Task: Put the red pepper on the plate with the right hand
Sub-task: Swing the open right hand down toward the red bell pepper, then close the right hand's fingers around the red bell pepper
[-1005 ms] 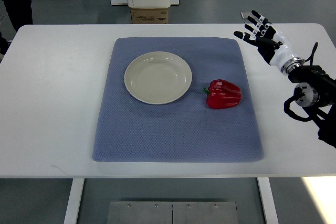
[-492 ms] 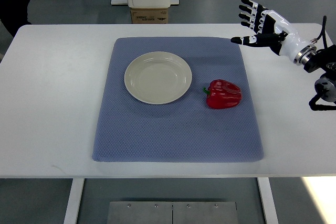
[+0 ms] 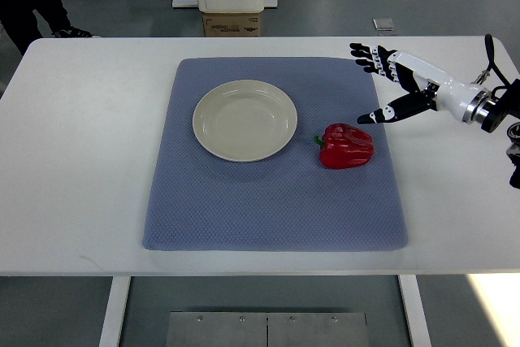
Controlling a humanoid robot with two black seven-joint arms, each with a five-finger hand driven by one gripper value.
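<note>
White rectangular table [image 3: 89, 160] w/ a blue-grey quilted fabric mat [image 3: 268, 201] spread across its middle. On the mat's upper left: round cream ceramic plate [image 3: 244, 119], nothing on it. White-and-black robot right hand [image 3: 390, 87] comes in from the right edge, over the mat's upper right corner; fingers spread wide, thumb stuck out low toward the pepper, gripping nothing. Glossy red bell pepper [image 3: 348, 145] lies on its side on the mat, right of the plate and apart from it, just below-left of the thumb, not touching. Lobed, shiny; long axis approx. left-right, green stem pointing left at the plate.
</note>
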